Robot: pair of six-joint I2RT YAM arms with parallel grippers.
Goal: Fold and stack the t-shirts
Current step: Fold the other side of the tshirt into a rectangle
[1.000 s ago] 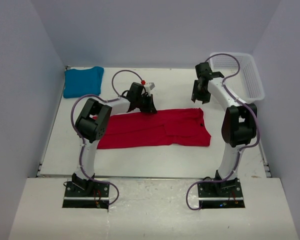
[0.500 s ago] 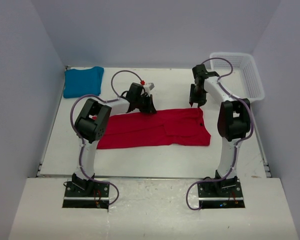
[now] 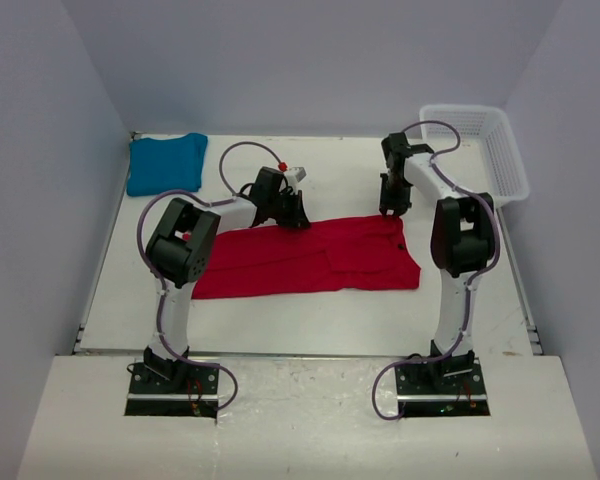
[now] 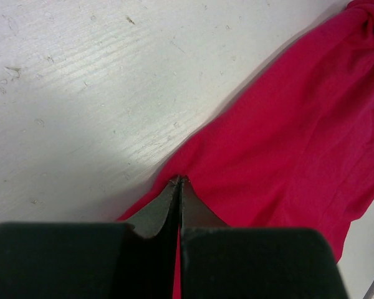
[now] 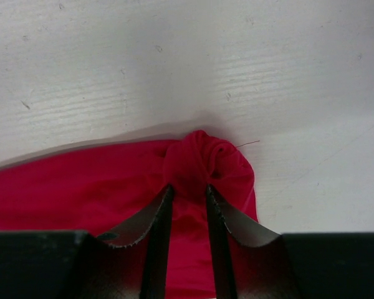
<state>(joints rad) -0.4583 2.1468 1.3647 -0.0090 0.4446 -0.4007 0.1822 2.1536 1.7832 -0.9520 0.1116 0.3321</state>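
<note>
While the red t-shirt (image 3: 310, 258) lies spread mid-tabletop (image 3: 310, 325), we see both arms at its 12 o'clock edge — left end effector (image 4: 179, 180) pinched together on the hem, right end effector (image 5: 188, 190) closing on a bunched corner approx. 1 o'clock. The teal t-shirt (image 3: 165, 162) lies at 10 o'clock, w/ the white basket (image 3: 507, 165) at 2 o'clock — both well apart from the red one.

We are looking at a robotics lab test cell, not a home: plain pale walls (image 3: 310, 60) close in a white table (image 3: 310, 320) on three sides. A left arm (image 3: 180, 245) and a right arm (image 3: 462, 235), trailing looped purple cables (image 3: 248, 143), are bolted to black base plates (image 3: 175, 390) at its near edge. On the table lie a red t-shirt (image 3: 300, 260), a teal t-shirt (image 3: 165, 163) and a white mesh basket (image 3: 510, 165).
</note>
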